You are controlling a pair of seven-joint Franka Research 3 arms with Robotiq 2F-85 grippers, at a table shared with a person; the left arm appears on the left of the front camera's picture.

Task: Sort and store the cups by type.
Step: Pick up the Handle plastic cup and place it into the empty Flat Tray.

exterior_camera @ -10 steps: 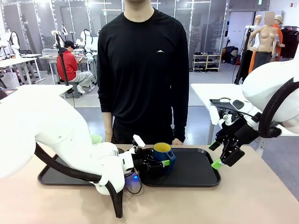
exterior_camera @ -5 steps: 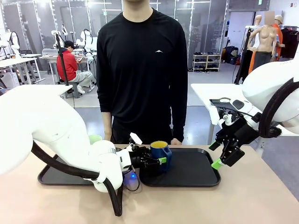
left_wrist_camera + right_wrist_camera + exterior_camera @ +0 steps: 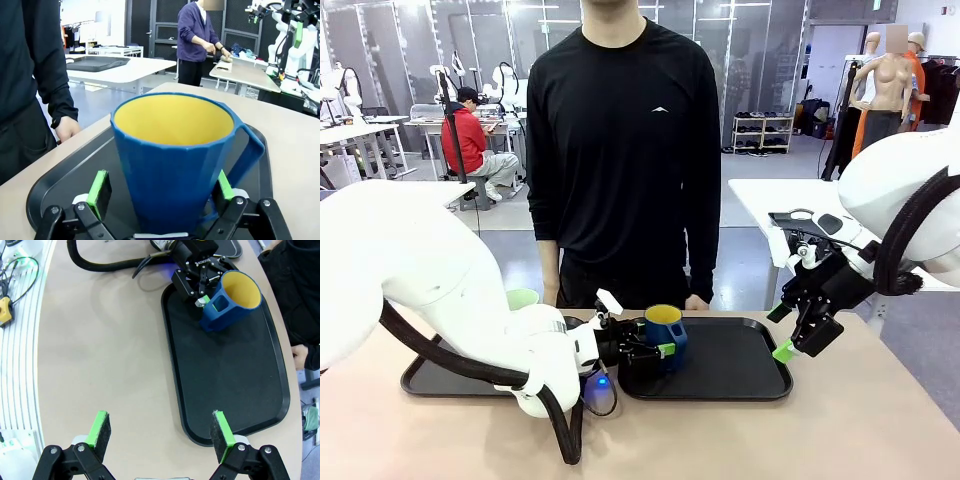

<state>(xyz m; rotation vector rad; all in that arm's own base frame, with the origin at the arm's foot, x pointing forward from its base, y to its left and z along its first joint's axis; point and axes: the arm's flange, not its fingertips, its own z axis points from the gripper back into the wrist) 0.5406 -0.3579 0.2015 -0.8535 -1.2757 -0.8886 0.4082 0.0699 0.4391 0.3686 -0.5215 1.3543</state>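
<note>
Tumbler [image 3: 522, 297] mostly hidden behind left arm; left claw [image 3: 162, 192] wide, straddling mug [image 3: 175, 155]; right claw [image 3: 161, 434] wide, empty.

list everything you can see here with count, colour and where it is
mug: one, dark blue with yellow inside, standing on the left part of the right tray, between the left gripper's fingers
tumbler: one, pale green, just its rim showing behind the left arm, over the left tray
trays: two, black, side by side along the table's far edge, left and right
table: one, beige top
person: one, black long sleeves, standing at the far side, a hand by the right tray's far rim
left gripper: one, black with green pads, open around the mug's base
right gripper: one, black with green pads, open, above the right tray's right end
</note>
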